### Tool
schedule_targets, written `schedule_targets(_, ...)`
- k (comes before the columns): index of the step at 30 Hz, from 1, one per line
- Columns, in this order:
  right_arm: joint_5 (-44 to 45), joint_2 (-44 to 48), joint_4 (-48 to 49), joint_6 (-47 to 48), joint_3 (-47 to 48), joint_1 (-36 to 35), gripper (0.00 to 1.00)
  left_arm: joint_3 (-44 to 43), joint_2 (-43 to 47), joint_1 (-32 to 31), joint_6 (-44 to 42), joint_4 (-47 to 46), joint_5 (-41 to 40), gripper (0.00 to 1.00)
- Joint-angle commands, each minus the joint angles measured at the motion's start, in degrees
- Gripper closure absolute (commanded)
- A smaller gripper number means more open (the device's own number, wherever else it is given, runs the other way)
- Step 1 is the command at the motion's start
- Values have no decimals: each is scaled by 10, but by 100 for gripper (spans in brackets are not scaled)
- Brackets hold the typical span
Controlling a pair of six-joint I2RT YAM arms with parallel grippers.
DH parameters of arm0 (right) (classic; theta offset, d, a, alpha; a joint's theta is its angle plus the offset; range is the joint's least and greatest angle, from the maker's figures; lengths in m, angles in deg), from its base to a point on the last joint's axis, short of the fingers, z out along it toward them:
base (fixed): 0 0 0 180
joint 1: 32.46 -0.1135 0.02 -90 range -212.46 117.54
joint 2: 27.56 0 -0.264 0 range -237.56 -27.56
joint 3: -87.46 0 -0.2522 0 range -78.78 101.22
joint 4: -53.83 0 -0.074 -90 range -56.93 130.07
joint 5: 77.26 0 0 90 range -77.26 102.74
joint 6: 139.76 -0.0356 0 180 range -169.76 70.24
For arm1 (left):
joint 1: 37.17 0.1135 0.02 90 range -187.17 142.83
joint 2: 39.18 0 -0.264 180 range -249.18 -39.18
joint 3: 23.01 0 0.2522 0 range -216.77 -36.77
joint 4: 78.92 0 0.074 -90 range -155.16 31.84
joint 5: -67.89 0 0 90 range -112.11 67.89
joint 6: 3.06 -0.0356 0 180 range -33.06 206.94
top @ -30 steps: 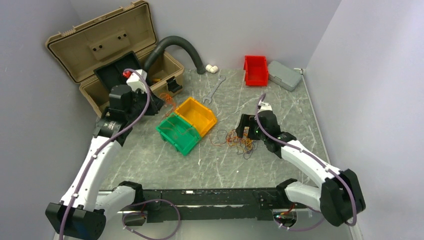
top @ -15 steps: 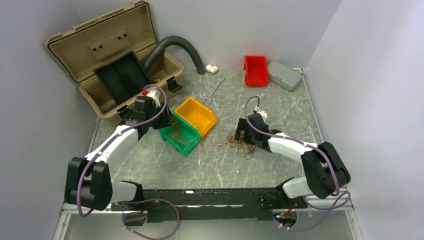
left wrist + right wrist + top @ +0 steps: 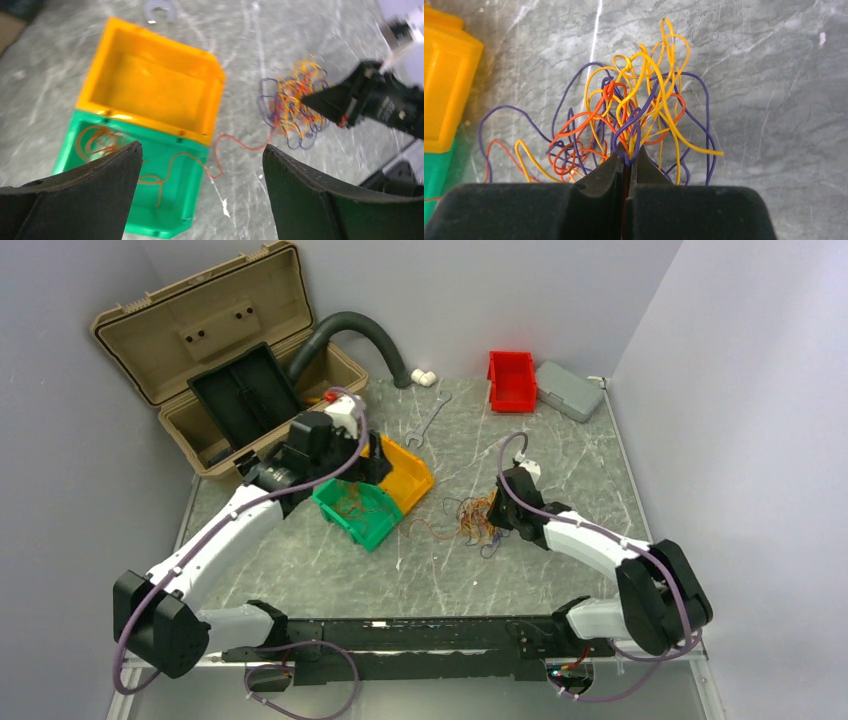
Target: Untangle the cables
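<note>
The cables (image 3: pixel 474 518) lie as a tangled bunch of orange, yellow and purple wires on the marble table, right of the bins. My right gripper (image 3: pixel 628 159) is shut on several strands at the near edge of the cables (image 3: pixel 639 107); in the top view the right gripper (image 3: pixel 497 511) sits low at the bunch's right side. My left gripper (image 3: pixel 202 147) hangs open and holds nothing, above the green bin (image 3: pixel 165 200). One orange wire (image 3: pixel 100 142) lies coiled in that bin and trails over its rim towards the cables (image 3: pixel 295 107).
A yellow bin (image 3: pixel 405 472) adjoins the green bin (image 3: pixel 360 512). An open tan toolbox (image 3: pixel 200 350) and a grey ribbed hose (image 3: pixel 360 330) stand at the back left. A wrench (image 3: pixel 428 420), a red bin (image 3: pixel 512 380) and a grey box (image 3: pixel 570 390) lie further back.
My left arm swung right from the toolbox to above the bins and its gripper opened, leaving an orange wire in the green bin. My right gripper dropped onto the bunch and shut.
</note>
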Motion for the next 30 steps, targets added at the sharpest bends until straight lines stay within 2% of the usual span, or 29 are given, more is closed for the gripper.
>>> schedule_targets(1,8,66,-34,-2,14,1,100,-16,-37,-85,-64,-6,26,6)
schedule_targets(6,-8,123,-74,-7,40,8,100,20,-90,-125,-85,-114,78,7)
schedule_targets(17,-91,165,-162,-43,178,22,100,227,-21,-126,-136,-496,173,9)
schedule_targets(19,-100,164,-169,-55,194,22,100,268,-20,-126,-149,-588,198,10)
schedule_targets(22,-132,162,-172,-66,209,22,100,325,-22,-129,-152,-728,194,6)
schedule_targets(30,-194,175,-143,-116,211,23,100,307,-88,-141,-186,-783,202,6)
